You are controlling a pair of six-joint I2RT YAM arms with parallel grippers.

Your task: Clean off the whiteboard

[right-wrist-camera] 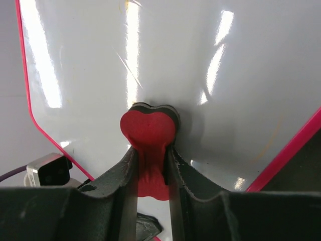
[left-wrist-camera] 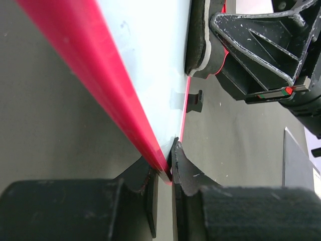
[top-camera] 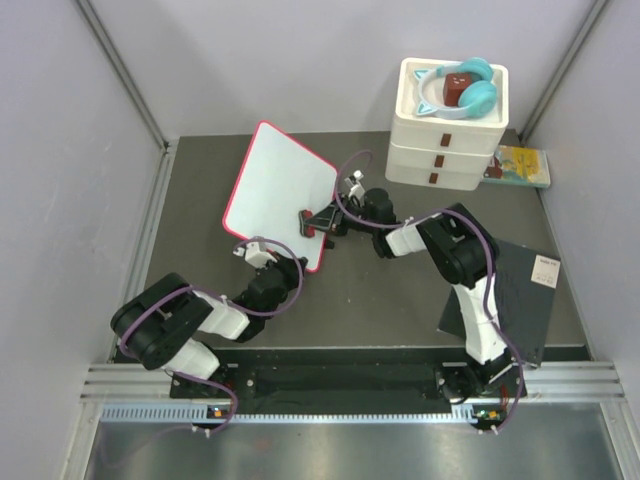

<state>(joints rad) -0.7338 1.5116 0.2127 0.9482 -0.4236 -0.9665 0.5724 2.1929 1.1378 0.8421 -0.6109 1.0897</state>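
Presently the right gripper (right-wrist-camera: 150, 150) is clamping a red heart-shaped eraser (right-wrist-camera: 149, 128) and pressing it against the whiteboard (right-wrist-camera: 225, 75), close to the board's right edge. Most of the white face is lying to the left of that claw and farther away. The left gripper (left-wrist-camera: 168, 160) is pinching the near rim. The board is sitting askew mid-table, its long axis running roughly near to far.

The lower half of the red eraser (right-wrist-camera: 149, 125) is hidden between the fingers of the right claw (right-wrist-camera: 150, 153), and beyond that claw the whiteboard (right-wrist-camera: 225, 75) runs off the top and right edges of the wrist view. The whiteboard's corner vanishes between the fingers of the left claw (left-wrist-camera: 169, 155). Ahead of it, the right claw is cut off by the picture's top and right edges.
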